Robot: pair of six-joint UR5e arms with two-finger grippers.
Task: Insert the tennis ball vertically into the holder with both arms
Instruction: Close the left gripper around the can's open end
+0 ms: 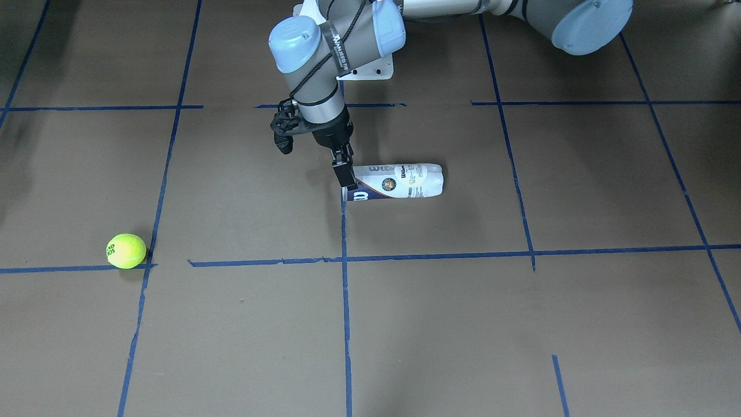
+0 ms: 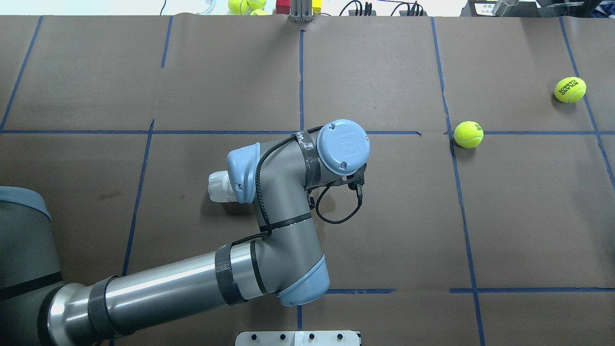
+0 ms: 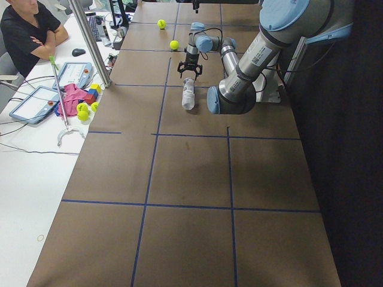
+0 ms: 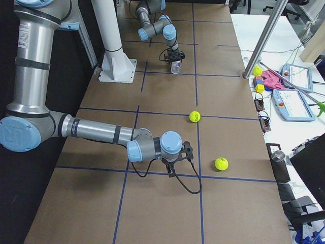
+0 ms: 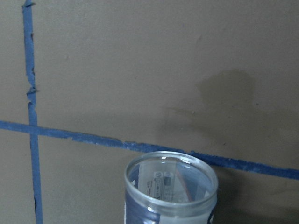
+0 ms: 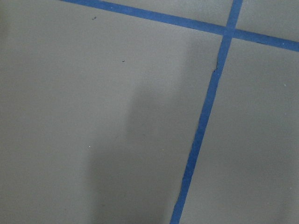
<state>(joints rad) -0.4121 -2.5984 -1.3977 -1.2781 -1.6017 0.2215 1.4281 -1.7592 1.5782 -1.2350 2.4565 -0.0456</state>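
Observation:
The holder [image 1: 399, 181], a clear can with a navy and white label, lies on its side on the brown table. Its open mouth shows in the left wrist view [image 5: 170, 186]. My left gripper [image 1: 348, 184] reaches down onto that open end; its fingers are open, not closed on the rim. A tennis ball [image 2: 468, 134] lies far to the right of the holder, and a second ball [image 2: 570, 90] lies farther right. My right gripper [image 4: 172, 162] hangs low over bare table near both balls, touching neither; it is open.
My left arm's elbow and wrist [image 2: 288, 216] cover most of the holder from overhead. The white pedestal base [image 2: 298, 338] sits at the table's near edge. More balls and blocks [image 2: 247, 6] lie beyond the far edge. A seated person [image 3: 24, 30] is at the side desk.

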